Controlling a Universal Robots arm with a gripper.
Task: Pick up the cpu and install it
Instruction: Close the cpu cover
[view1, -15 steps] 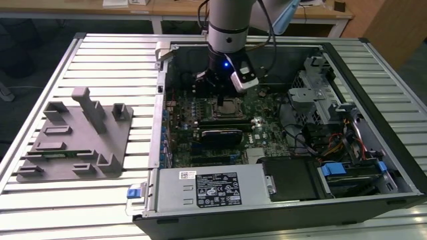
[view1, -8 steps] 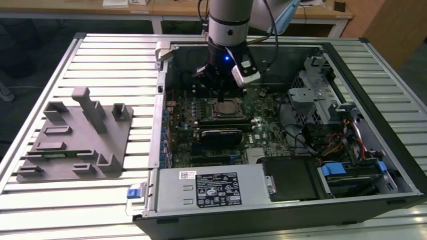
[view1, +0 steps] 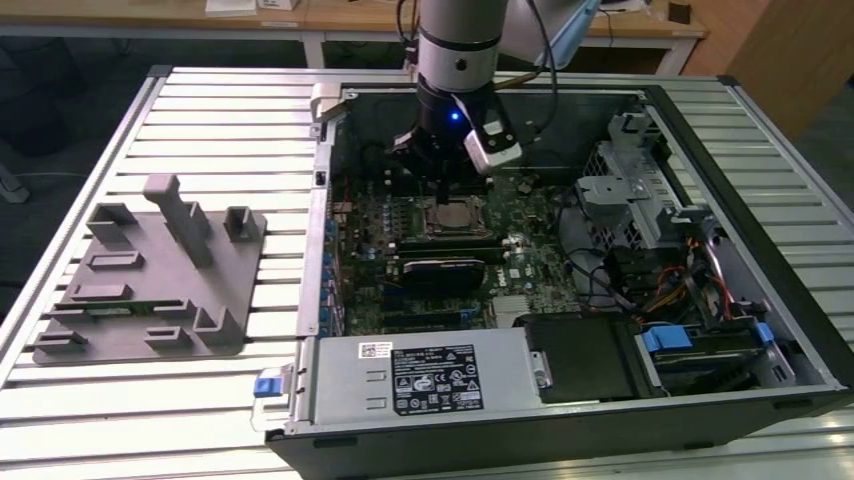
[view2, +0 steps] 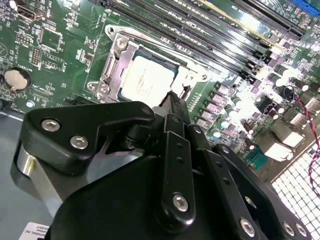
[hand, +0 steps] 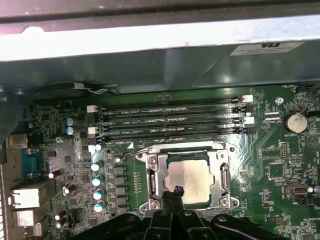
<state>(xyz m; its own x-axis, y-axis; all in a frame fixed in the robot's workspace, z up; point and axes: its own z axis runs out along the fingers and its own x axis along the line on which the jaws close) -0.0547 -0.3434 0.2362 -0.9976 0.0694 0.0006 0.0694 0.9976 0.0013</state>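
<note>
Arm (view1: 461, 40) points straight down; wrist vertical; jaws meeting at the tips.

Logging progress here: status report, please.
Gripper shut, at edge of cpu. Cpu flat in socket. Nothing else over it.

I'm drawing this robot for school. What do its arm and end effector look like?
The arm is a round silvery-grey tube, black near the wrist, with a small blue light and dark cables beside it. The end effector is black, built of jointed bars dotted with shiny silver screws.
</note>
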